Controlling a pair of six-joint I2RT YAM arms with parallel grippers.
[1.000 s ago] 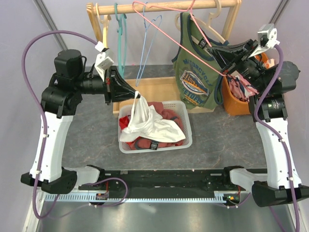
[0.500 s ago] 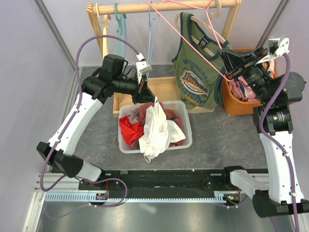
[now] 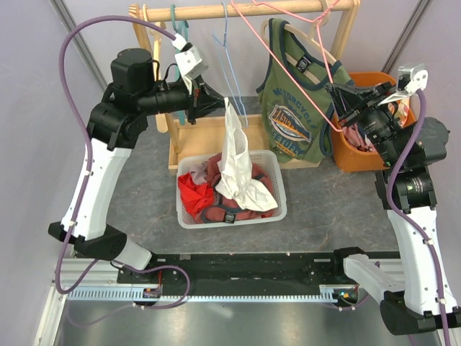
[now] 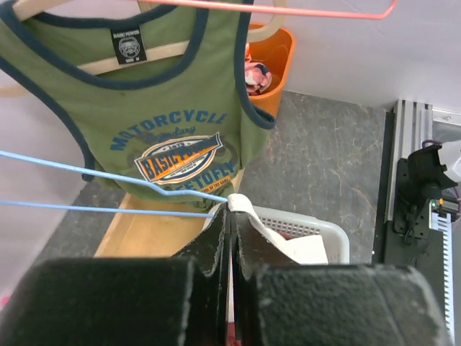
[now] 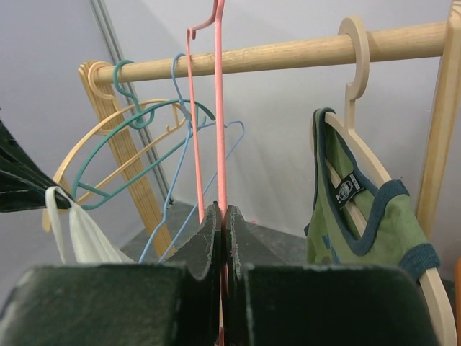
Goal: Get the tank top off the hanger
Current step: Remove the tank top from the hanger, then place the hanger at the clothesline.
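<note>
Since the earlier frames the left gripper (image 3: 225, 101), pinched shut on the white tank top (image 3: 236, 155), has risen towards the rail, drawing it upright above the basket (image 3: 280, 180), while the right gripper (image 5: 223, 209) stays clamped on the pink hanger (image 5: 220, 108).

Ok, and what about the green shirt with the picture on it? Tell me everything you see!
The green tank top is soft-looking olive cloth with dark blue edging, a black neck label and a blue-and-orange motorcycle badge on the chest. It hangs straight down, still on its pale wooden hanger, hooked over the wooden rail near the right end.
</note>
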